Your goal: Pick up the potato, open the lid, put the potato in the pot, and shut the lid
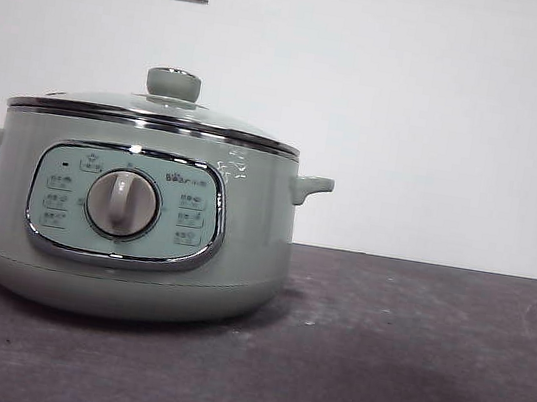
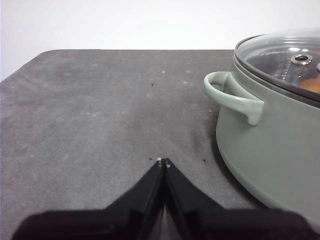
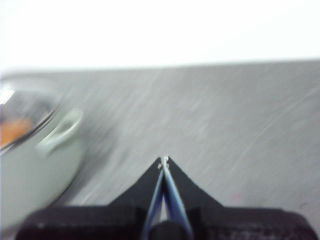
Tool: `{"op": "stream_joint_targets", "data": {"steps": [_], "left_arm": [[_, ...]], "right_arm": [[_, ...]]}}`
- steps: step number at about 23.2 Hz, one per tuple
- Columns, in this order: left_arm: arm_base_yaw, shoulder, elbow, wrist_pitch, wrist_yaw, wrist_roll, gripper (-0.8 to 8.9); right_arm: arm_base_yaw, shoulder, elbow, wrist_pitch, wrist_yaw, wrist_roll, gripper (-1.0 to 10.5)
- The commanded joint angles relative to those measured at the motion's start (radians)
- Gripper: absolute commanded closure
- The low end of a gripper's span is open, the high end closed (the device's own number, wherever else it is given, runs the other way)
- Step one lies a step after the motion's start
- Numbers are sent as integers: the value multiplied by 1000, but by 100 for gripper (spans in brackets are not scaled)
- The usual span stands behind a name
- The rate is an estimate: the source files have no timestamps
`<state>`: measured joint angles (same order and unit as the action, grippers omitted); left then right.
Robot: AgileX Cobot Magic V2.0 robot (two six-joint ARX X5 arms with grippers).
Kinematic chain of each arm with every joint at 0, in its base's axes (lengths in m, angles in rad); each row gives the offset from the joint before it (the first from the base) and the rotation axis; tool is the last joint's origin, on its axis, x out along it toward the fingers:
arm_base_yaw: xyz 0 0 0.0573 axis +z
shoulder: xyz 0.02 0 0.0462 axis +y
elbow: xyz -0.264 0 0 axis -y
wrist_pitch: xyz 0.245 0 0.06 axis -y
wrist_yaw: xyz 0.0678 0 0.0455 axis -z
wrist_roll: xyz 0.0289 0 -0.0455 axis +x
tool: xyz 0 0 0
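The lid [image 1: 155, 111] sits on the pot [image 1: 137, 232], potato [image 2: 311, 86] inside (job looks finished). Left claw [image 2: 163, 162] and right claw [image 3: 163, 161] are both pinched together, holding nothing.

Your front camera sits low, level with the dark grey bench [image 1: 406, 363], close to the sage-green round cooker pot [image 1: 132, 231]. Both wrist cameras look across the bench from opposite sides, sharing that pot.

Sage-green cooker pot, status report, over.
Left gripper and right gripper both shut, empty, beside the sage-green cooker pot. Domed glass lid seated on it. Orange-brown potato shows inside through the glass. Nothing in the way.
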<state>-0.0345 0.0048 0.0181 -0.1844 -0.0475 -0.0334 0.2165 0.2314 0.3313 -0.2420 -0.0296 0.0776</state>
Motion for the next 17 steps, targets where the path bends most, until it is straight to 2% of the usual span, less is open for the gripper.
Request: {"op": "stream_joint_targets", "data": {"steps": [1,7,17], "left_arm": [[3,-2,-14,1,1,10,817],[3,-2,-14,1,1,10,817],[3,-2,-14,1,1,10,817]], "right_arm": [[-65,-86,-122,100,-37,-2,946],[-117,-195,-275,142,-50,46,946],[-118,-231,-325,60,-48,47,946]]}}
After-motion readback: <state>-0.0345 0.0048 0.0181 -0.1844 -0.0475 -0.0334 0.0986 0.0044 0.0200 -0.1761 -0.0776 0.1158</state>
